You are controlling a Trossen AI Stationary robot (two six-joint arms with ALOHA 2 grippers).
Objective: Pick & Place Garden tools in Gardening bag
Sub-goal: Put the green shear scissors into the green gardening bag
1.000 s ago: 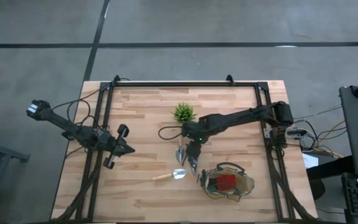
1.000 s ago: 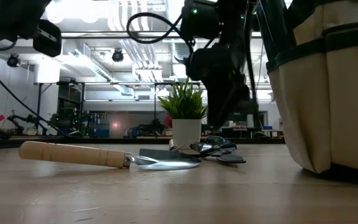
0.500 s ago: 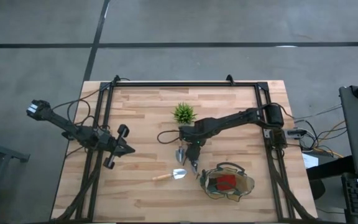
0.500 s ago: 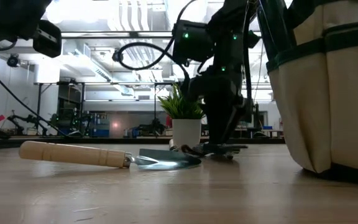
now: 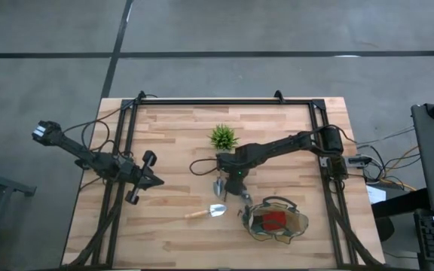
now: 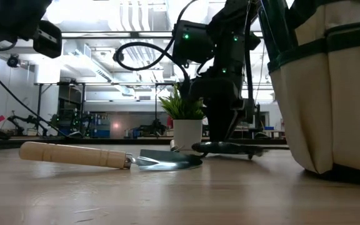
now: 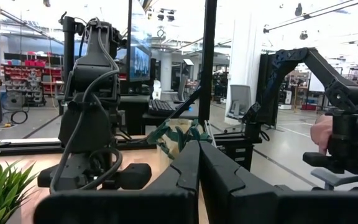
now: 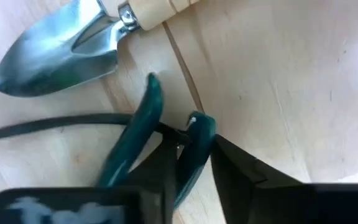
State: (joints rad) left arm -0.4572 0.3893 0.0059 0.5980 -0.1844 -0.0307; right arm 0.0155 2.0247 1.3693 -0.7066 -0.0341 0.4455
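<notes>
The bench (image 5: 172,135) is pale blond wood in plank stripes, framed by black rails. Both arms are dark, near black, and the right hand (image 8: 191,168) has black fingers. The shears (image 8: 138,146) have dark teal handles. One trowel (image 6: 108,156) has a shiny silver blade and a light tan wooden handle. The bag (image 5: 296,224) is olive-tan with dark trim, and something red (image 5: 273,220) shows inside. The plant (image 5: 222,137) is bright green in a white pot (image 6: 187,134).

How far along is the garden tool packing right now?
Done: a red item sits in the bag. In hand: the right tool is closed on one shears handle on the table. Left: two trowels. The left tool waits shut, table's left.
</notes>
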